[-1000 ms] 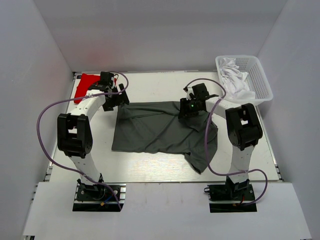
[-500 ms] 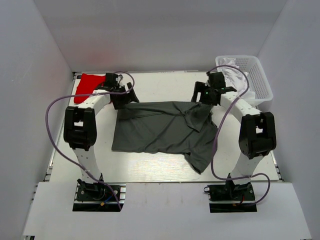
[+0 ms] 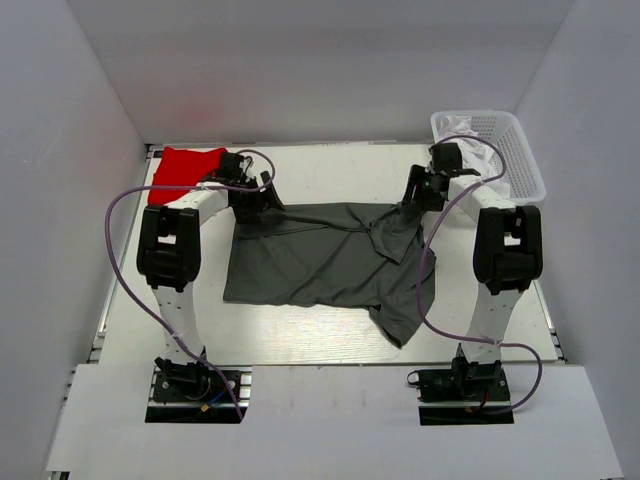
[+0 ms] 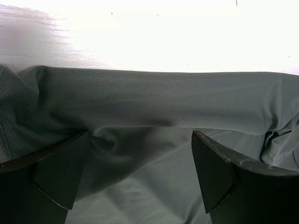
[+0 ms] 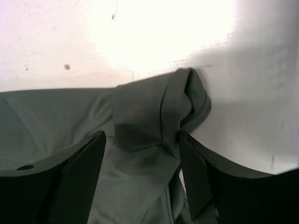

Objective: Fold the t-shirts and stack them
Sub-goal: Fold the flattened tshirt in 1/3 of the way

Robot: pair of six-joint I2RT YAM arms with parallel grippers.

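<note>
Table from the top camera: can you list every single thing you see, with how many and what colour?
grey t-shirt: one, dark grey, spread crumpled across the middle of the table
red t-shirt: one, bright red, far left corner
basket: one, white, far right corner
cloth: white, inside the basket; count unclear
table: one, white
cables: two, purple, one looping off each arm
arms: two, white and black, bolted at the near edge
left tool: black, open over the grey t-shirt's far left edge
right tool: black, jaws apart around its bunched far right corner
</note>
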